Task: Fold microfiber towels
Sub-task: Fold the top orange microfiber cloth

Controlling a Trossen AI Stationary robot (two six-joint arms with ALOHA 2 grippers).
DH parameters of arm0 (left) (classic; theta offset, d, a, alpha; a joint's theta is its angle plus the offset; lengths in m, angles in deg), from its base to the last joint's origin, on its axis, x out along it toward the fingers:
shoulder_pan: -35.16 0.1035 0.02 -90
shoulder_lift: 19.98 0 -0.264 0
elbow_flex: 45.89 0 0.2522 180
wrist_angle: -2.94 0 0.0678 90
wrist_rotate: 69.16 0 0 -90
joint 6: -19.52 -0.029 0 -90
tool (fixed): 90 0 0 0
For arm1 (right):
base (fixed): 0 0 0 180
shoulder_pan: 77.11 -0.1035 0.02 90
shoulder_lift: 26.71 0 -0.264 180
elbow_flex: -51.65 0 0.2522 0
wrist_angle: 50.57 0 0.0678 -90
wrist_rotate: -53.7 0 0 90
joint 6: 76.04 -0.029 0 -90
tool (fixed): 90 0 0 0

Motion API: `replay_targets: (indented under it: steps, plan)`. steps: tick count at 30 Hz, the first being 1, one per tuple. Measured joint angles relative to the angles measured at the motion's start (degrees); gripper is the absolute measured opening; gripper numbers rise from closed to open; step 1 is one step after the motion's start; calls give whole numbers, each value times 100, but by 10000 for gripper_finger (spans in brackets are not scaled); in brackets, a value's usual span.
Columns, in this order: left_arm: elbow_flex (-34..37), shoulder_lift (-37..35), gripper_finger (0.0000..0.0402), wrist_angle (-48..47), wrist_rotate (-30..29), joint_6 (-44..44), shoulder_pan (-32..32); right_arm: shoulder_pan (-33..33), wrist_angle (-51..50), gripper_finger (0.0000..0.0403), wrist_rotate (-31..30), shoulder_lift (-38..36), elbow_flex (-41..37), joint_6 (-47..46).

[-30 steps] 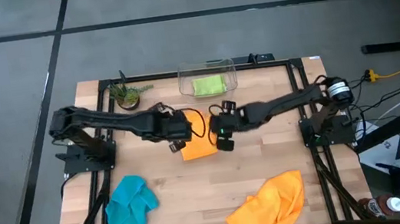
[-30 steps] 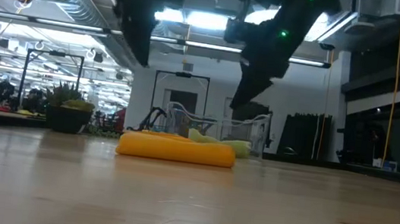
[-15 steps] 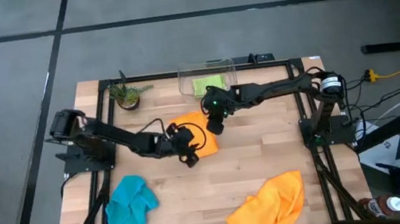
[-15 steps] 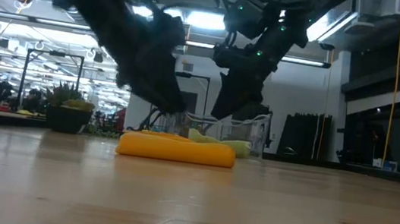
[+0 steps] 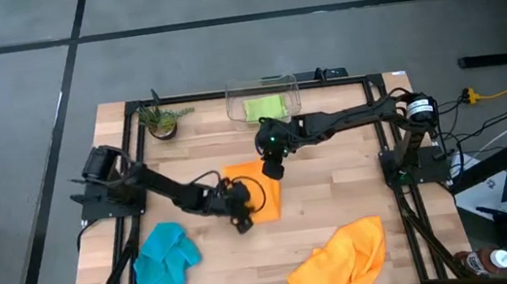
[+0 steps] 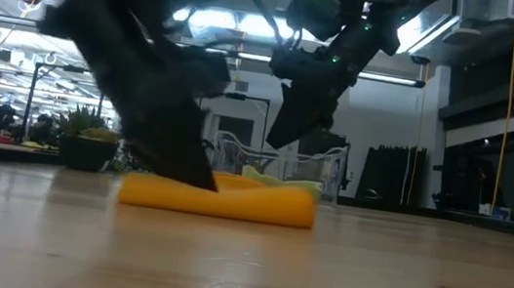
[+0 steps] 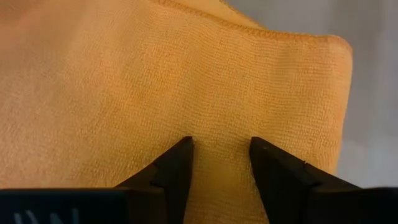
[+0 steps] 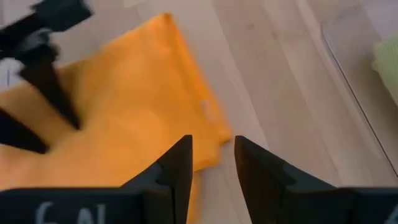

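A folded orange towel (image 5: 258, 190) lies flat on the table's middle; it also shows in the low view (image 6: 230, 200) and the right wrist view (image 8: 124, 118). My left gripper (image 5: 242, 220) is down on the towel's near left part and part open. My right gripper (image 5: 273, 169) is part open and empty, above the towel's far edge (image 8: 212, 146). A teal towel (image 5: 166, 259) lies crumpled at the near left. A second orange towel (image 5: 342, 258) lies crumpled at the near right. A lime green towel (image 5: 266, 108) lies in the clear bin (image 5: 291, 83). My left gripper has a narrow strip of the orange towel's top surface (image 7: 221, 168) between its two fingers, near one corner. The fingers come from the table's left, slanting down (image 6: 197, 171). How many layers lie between them does not show. The towel lies flat on the table.
A small potted plant (image 5: 163, 122) stands at the far left. The clear bin stands at the far edge's middle. Bare wood shows between the folded towel and the two crumpled towels.
My left gripper has gone toward the table's near edge and down onto the orange towel. The folded towel has slid a little toward the near edge, still flat. My right gripper has gone a little toward the table's left, staying above the towel.
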Motion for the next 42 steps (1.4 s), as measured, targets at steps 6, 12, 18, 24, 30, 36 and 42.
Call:
replay_targets:
  steps: [6,12,18,24,30,36,42]
  plan:
    - [32,-492,159,-635,-370,86,-534,-184,-93,122,-10,0,0,222]
    - [32,-939,159,-986,-595,175,-778,-265,8,146,249,8,0,52]
    - [26,-1522,159,-1978,-1227,173,-889,-258,338,231,450,282,7,-220]
    - [40,-2247,159,-3428,-970,137,23,-249,962,260,461,679,0,-347]
    - [168,-2328,159,-3411,121,-783,1517,-254,1077,256,454,675,0,-347]
    - [174,-2160,159,-3160,1126,-1178,2248,-252,1064,255,444,743,0,-343]
    - [176,-1973,181,-3166,1189,-1166,2399,-238,1029,255,442,879,-3,-207]
